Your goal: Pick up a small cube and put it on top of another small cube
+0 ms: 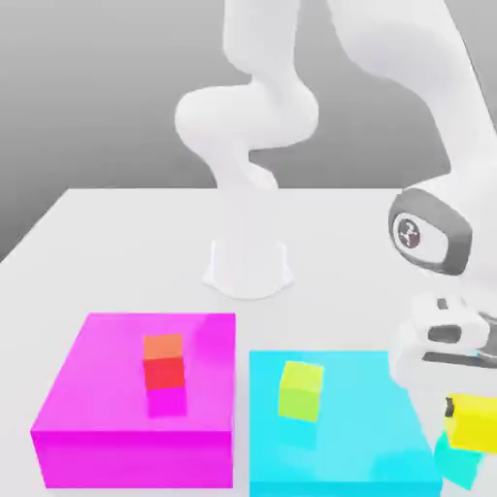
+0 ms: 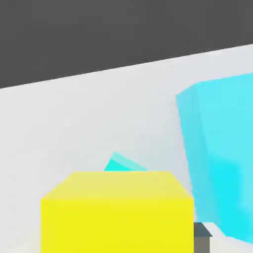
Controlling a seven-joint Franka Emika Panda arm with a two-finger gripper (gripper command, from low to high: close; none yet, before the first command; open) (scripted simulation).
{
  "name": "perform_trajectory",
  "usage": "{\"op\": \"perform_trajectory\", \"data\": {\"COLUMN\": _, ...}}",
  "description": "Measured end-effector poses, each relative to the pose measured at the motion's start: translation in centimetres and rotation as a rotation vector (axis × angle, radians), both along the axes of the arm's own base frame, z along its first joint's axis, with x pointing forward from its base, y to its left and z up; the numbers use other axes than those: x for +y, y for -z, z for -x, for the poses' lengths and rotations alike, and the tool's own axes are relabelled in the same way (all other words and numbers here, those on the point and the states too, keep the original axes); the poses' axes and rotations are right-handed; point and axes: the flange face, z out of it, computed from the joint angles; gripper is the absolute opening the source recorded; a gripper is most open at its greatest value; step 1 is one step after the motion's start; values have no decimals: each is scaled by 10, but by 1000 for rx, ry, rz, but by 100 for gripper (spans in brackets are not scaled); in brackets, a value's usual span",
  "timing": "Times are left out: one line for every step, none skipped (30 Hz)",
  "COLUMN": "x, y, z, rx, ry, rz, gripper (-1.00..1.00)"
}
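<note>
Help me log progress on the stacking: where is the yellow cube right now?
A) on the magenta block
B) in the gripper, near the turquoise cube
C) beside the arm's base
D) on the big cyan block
B: the yellow cube is held in the gripper near the turquoise cube, at the exterior view's right of the big cyan block.

Lower right of exterior view: small cube point(image 1: 473, 423) held in the gripper near another small cube point(image 1: 456, 462), just right of a flat block point(image 1: 379, 417) carrying a third cube point(image 1: 301, 390) — second flat block point(image 1: 107, 408) w/ a stacked cube point(image 1: 164, 361) lower left, arm base point(image 1: 248, 267) behind, mid-frame.
</note>
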Motion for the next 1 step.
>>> {"op": "perform_trajectory", "data": {"x": 0, "y": 0, "z": 0, "rx": 0, "ry": 0, "rz": 0, "gripper": 100}}
